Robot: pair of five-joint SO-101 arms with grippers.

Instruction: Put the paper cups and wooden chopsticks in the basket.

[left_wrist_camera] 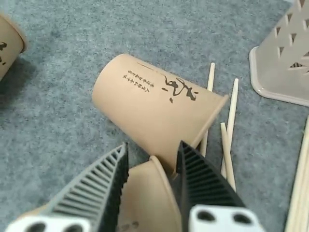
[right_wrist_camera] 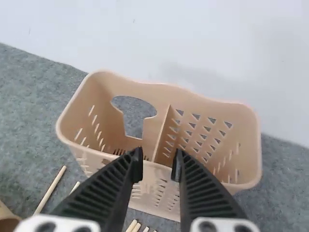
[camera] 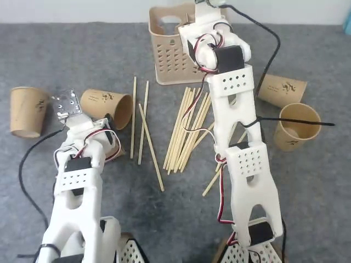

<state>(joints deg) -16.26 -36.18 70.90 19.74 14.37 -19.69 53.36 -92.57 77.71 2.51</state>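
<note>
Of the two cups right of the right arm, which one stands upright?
The cup nearer the arm's base, mouth facing up, a black cable across it. The other cup, nearer the basket, lies on its side.

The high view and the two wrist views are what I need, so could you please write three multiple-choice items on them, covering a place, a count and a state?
1. The right gripper is: A. above the basket B. by its base C. far left
2. Paper cups right of the right arm, high view: A. one B. two C. four
3. Central cup, left wrist view: A. upright B. inverted C. on its side
Answers: A, basket beneath it; B, lying cup, upright cup; C, rim faces sideways.
</note>
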